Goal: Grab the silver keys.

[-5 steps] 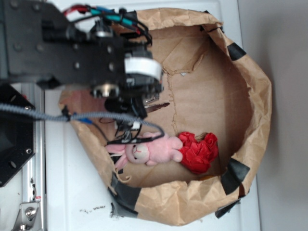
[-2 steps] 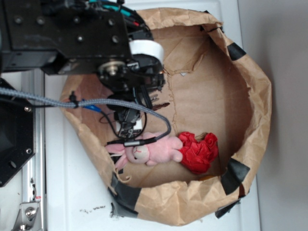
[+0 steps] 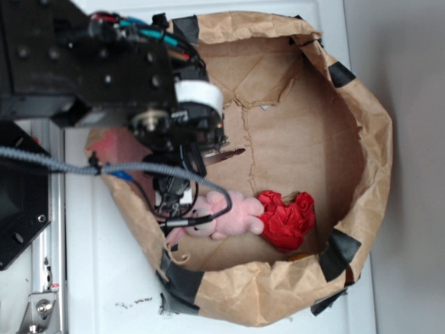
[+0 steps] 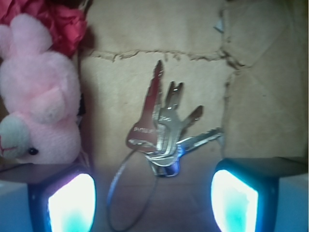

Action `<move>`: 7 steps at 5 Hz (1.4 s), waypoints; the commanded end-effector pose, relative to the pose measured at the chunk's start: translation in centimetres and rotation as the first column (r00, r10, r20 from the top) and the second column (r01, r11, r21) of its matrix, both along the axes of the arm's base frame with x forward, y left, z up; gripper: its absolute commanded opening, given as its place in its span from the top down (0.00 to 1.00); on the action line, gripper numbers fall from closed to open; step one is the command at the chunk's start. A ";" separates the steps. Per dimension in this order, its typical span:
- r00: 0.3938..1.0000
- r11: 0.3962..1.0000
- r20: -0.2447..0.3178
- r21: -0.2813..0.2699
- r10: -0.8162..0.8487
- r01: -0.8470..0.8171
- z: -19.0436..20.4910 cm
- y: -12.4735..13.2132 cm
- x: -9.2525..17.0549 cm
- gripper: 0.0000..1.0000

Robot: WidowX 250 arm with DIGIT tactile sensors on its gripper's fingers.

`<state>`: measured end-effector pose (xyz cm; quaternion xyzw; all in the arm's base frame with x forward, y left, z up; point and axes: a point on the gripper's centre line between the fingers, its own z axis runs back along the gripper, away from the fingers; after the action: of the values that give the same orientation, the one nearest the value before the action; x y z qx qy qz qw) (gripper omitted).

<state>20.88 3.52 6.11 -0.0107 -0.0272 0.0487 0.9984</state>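
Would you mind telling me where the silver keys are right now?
In the wrist view, the silver keys lie on the brown paper floor, centred between the open gripper fingers, just right of the pink plush bunny.

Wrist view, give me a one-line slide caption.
Open tool poised over the silver keys on brown paper, pink plush bunny alongside.

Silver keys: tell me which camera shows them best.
The wrist view. The silver keys lie fanned on their wire ring between the open gripper fingers, unobstructed. In the exterior view the arm hides them except one key tip.
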 end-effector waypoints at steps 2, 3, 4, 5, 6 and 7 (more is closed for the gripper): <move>0.999 0.999 0.043 0.032 0.012 -0.013 -1.1 -0.1 0.5 0.00; 0.999 0.999 0.038 0.035 0.018 -0.020 -1.4 0.2 1.0 0.00; 0.998 0.998 0.023 0.018 0.058 -0.058 -1.0 0.4 1.2 1.00; 0.998 0.998 0.029 0.013 0.053 -0.053 -0.8 0.3 1.3 1.00; 0.998 0.998 0.040 0.015 0.055 -0.056 -0.9 0.4 1.4 1.00; 0.997 0.998 0.045 0.014 0.055 -0.056 -0.9 0.5 1.4 1.00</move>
<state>21.75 3.00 4.30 -0.0048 -0.0282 0.0634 0.9976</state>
